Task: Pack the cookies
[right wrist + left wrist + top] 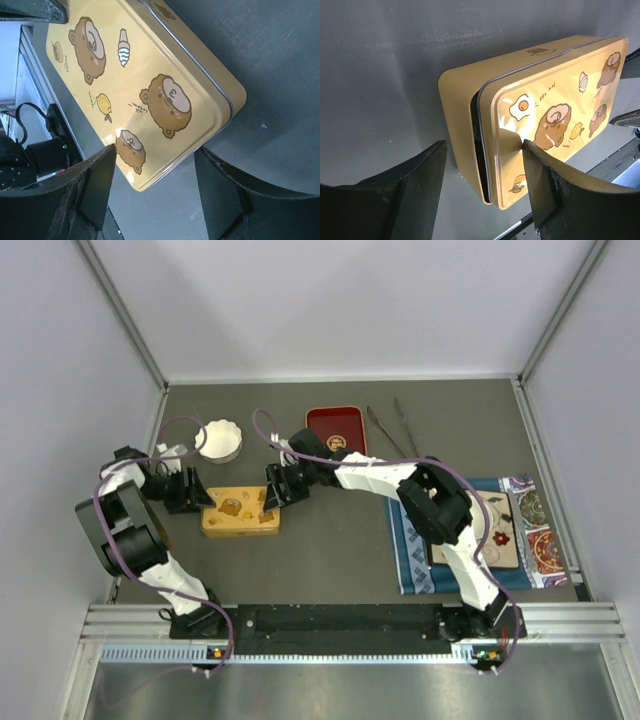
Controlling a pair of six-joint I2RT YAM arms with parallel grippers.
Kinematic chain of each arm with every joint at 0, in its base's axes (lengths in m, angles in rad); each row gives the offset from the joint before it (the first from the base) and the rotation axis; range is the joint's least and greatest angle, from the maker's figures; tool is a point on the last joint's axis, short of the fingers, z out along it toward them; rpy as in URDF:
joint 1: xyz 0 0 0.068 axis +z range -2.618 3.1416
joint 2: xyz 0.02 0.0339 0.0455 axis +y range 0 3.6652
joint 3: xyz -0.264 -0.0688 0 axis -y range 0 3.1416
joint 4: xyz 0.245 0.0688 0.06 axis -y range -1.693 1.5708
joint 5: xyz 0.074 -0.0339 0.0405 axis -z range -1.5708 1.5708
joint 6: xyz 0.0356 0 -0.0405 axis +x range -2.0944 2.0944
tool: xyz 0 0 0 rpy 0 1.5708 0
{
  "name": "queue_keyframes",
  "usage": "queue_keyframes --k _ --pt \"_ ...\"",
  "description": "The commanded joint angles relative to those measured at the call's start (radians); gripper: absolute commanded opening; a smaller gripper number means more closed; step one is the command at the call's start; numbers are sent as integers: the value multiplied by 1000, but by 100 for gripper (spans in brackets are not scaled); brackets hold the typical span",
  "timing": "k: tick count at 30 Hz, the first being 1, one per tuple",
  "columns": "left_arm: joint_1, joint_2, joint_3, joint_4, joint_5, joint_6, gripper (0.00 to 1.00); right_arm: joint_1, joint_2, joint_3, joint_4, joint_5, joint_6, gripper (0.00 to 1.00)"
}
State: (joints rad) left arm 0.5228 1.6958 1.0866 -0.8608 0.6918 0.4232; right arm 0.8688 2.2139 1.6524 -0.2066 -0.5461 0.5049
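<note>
Dark grey table [330,565], walled in white on three sides. Contents:

1. One yellow tin [240,513], with bears, a lemon and an ice-cream printed on its lid. It lies flat, left of centre. The lid is on, and the left wrist view shows a dark gap along one end.
2. The left hand [190,490] is at the tin's left end. Its fingers [420,190] are apart with the tin's corner framed between them, and no clamping is visible.
3. The right hand [273,488] is at the tin's upper right corner. Its fingers [95,185] are spread and nothing is held.
4. The cookies cannot be made out in any view, so their place cannot be told.
5. One white fluted cup [220,440] stands at upper left, above the tin.
6. One red tray [335,423] lies at upper centre.
7. Metal tongs [390,430] lie just right of the tray.
8. A blue cloth [410,555] at lower right carries a wooden board [500,540], with a patterned cloth [540,530] on its right.
</note>
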Motion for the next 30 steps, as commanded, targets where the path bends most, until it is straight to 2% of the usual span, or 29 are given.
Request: queue_keyframes --k 1,10,21,30 --pt "5 16 16 6 25 43 67 16 23 67 10 -3 -14 64" --pt "16 18 10 3 48 45 67 29 32 95 -5 0 -19 64" --pt "19 33 25 -78 123 130 68 42 53 139 -31 8 -25 64" --pt "19 28 19 -98 121 157 70 44 53 145 -40 12 -34 64"
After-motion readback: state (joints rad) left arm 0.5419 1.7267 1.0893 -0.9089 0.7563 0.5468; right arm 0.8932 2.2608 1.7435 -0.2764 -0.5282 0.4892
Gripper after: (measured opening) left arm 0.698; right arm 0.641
